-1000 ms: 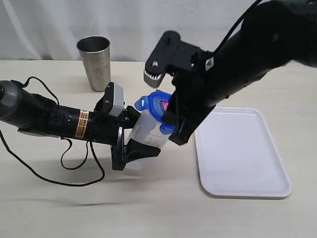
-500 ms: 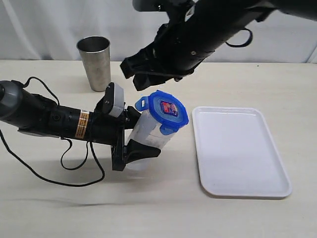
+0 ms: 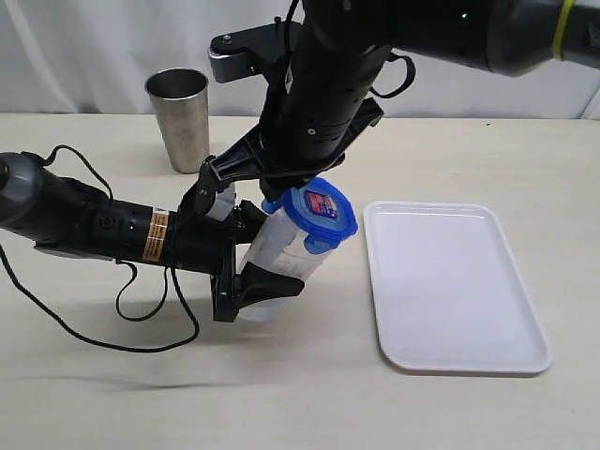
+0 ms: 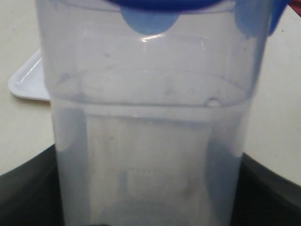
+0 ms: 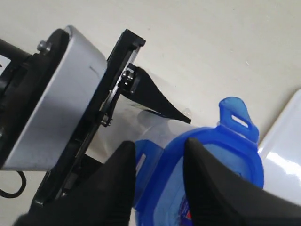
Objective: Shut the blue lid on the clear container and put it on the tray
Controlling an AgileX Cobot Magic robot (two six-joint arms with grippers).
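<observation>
Clear container (image 3: 281, 246) tilted, lid (image 3: 319, 214) end toward tray (image 3: 459, 319), clamped by left end effector (image 3: 260, 255); exterior and wrist views show right end effector (image 5: 159, 145) partly closed at blue lid.

Clear container (image 4: 146, 141) fills view; blue lid (image 4: 169, 4) atop; tray (image 4: 30, 77) behind.

Blue lid (image 3: 320, 212) atop tilted clear container (image 3: 275, 249)

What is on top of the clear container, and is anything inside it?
The blue lid sits on the clear container's mouth, with one flap sticking out. Nothing shows inside through the cloudy wall, though the left end effector gripping it covers part of the body.
</observation>
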